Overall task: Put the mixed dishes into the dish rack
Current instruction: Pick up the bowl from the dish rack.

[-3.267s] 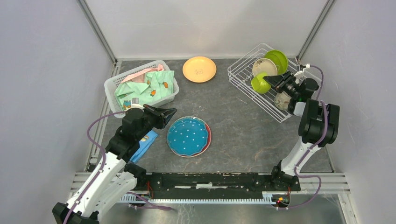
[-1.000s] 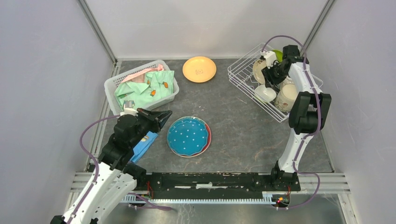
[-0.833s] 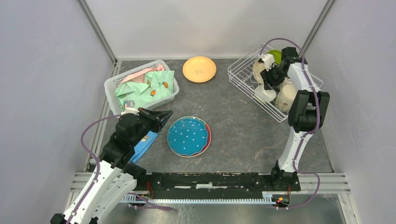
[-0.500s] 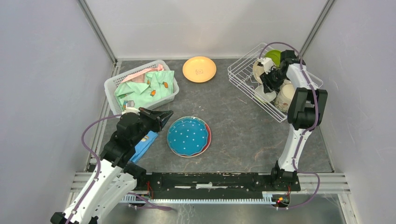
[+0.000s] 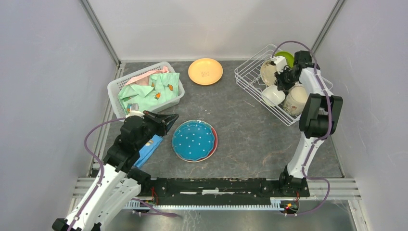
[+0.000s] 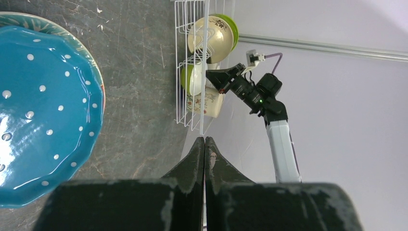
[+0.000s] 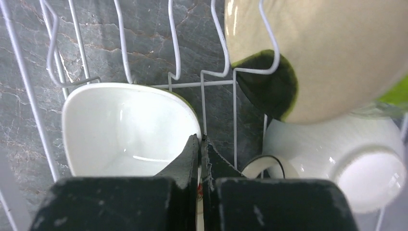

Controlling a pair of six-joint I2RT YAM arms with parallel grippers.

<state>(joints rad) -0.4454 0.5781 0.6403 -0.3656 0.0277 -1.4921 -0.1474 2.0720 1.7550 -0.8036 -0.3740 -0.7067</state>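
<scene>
The dish rack was already partly loaded. A cream plate and a lime-green plate stood on edge in its far slots. A small cup lay on its side at the rack's front edge, its white inside showing, with a beige mug just beside it.

The right tool hung over the middle of the rack. The wrist view showed its jaws closed on the cup's rim, one finger inside the cup and one outside.

Two loads were left outside. An orange plate lay flat on the desk, near the rack's left side. A blue white-dotted plate sat well apart from the rack, stacked on a red plate whose rim only just peeped out.

The left tool was shut too and carrying nothing. It was parked just beside the blue plate, on the side away from the rack.

Those plates looked like glazed ceramic, so I'd expect them to be stiff, slick and quick to chip on the wires. The blue one's scalloped rim, lifted by the red plate beneath, seemed the best place to pinch. The orange one lay flush to the desk, so getting a finger under its edge looked harder.
</scene>
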